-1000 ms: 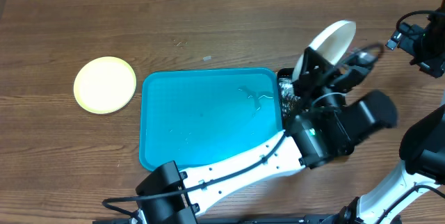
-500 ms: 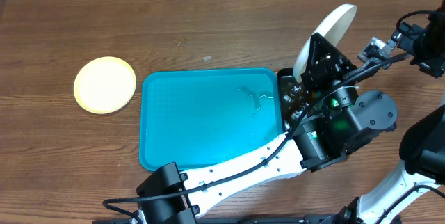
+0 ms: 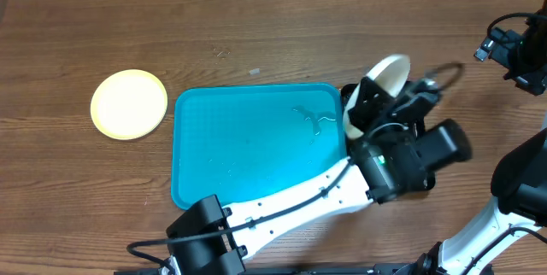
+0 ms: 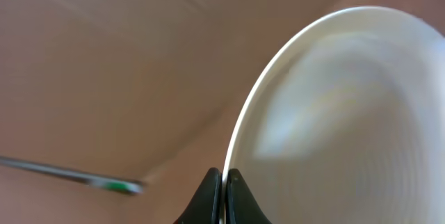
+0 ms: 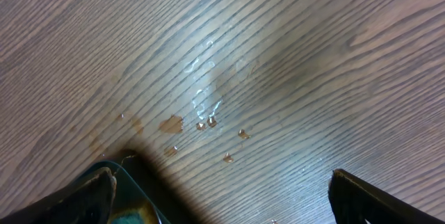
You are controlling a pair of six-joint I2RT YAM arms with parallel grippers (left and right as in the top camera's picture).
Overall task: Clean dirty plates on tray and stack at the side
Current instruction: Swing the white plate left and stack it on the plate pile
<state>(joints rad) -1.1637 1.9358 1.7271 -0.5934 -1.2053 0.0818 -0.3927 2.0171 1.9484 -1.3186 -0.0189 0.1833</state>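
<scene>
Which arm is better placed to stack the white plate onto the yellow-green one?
Left. The left fingers pinch the rim of the white plate, holding it tilted beside the tray; the right fingers hang open and empty over the table.

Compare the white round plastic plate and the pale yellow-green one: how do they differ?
The white round plastic plate is tilted on edge in the air; the pale yellow-green round plastic plate lies flat on the wooden table. The left arm's shut jaws pinch the white plate's rim; nothing touches the yellow-green plate. The white plate is right of the turquoise-blue plastic tray, the yellow-green plate left. Both are round and off the tray.
</scene>
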